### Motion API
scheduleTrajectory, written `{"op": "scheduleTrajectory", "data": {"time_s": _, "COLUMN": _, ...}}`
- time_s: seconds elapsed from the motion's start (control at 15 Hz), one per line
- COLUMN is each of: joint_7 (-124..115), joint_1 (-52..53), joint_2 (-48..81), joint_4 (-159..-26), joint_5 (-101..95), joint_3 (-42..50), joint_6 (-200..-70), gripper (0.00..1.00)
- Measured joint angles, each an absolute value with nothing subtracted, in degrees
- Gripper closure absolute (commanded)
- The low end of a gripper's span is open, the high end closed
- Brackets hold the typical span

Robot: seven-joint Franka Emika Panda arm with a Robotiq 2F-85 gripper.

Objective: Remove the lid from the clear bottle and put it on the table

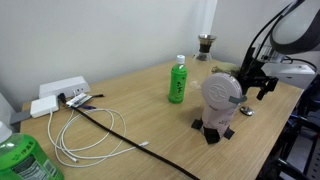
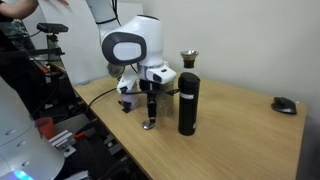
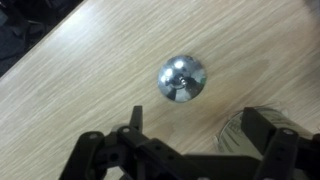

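The lid [image 3: 182, 78] lies on the counter [image 3: 90, 60] below our fingers [image 3: 265, 128], which are spread wide and hold nothing. If we brush it while rising, it could roll away. The clear bottle [image 2: 186, 58] stands well apart, upright; we cannot tell its contents.

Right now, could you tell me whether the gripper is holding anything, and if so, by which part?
Nothing is held. The gripper is open and empty; the lid lies free on the table.
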State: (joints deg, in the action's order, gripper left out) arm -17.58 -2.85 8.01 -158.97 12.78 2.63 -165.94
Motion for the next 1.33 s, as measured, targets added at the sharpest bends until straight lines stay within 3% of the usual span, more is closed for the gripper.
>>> {"op": "scheduleTrajectory", "data": {"time_s": 0.8, "joint_7": -24.6, "joint_1": -2.5, "joint_2": -1.7, "joint_4": -158.8, "joint_5": 0.5, "joint_3": 7.6, "joint_6": -154.3, "gripper": 0.00}}
{"op": "scheduleTrajectory", "data": {"time_s": 1.33, "joint_7": -26.2, "joint_1": -4.1, "joint_2": -21.0, "joint_4": -158.7, "joint_5": -2.5, "joint_3": 3.5, "joint_6": -133.3, "gripper": 0.00}}
